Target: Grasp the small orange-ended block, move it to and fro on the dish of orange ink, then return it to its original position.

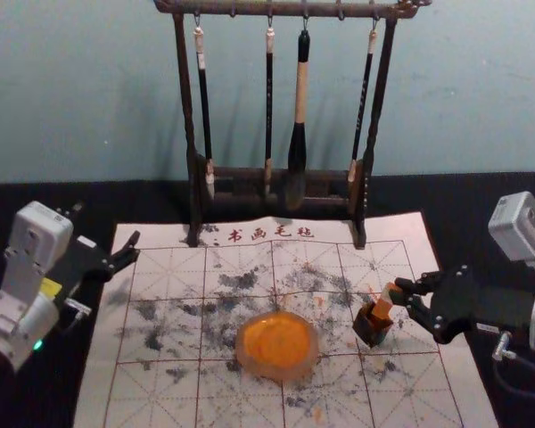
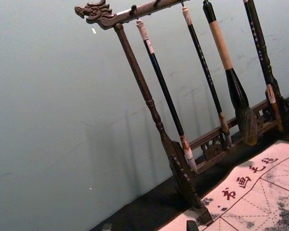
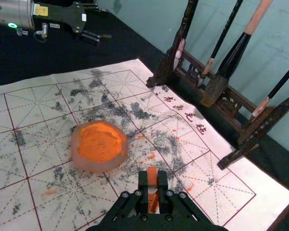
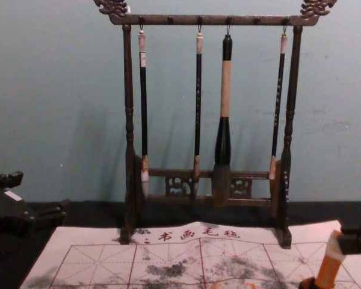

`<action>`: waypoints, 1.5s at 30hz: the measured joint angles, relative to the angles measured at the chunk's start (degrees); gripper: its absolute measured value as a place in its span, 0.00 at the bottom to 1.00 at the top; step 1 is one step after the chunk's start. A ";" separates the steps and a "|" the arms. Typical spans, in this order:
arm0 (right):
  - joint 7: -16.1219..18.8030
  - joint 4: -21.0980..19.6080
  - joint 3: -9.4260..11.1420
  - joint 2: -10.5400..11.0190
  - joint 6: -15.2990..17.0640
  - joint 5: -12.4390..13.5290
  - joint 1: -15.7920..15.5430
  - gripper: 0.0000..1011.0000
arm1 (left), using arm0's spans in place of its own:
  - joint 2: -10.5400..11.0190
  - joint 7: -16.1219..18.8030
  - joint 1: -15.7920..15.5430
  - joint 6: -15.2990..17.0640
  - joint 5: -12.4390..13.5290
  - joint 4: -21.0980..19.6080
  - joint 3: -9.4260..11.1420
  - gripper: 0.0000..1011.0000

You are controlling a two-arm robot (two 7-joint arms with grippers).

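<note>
Orange-ended block is pinched in right gripper, 2 o'clock off dish, left gripper spread at 10, inking done, only return probably left imo.

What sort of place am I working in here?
Probably a Chinese calligraphy or ink-painting station: long-handled brushes hang from a dark carved wooden rack, and a round pale dish of orange ink sits on a white gridded mat with Chinese characters.

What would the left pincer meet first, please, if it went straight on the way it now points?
The left pincer would probably meet the brush rack's left post first, though depth is unclear and it might slip just past.
</note>
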 joint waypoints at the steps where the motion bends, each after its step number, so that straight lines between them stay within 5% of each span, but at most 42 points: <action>1: 0.07 0.10 -0.01 -0.05 0.03 0.03 0.03 0.08 | 0.00 0.00 0.00 0.00 0.00 0.00 0.00 0.99; 45: 2.19 7.22 -4.80 -3.70 1.43 -1.93 4.63 0.08 | 0.00 0.00 0.00 0.00 0.00 0.00 0.00 0.99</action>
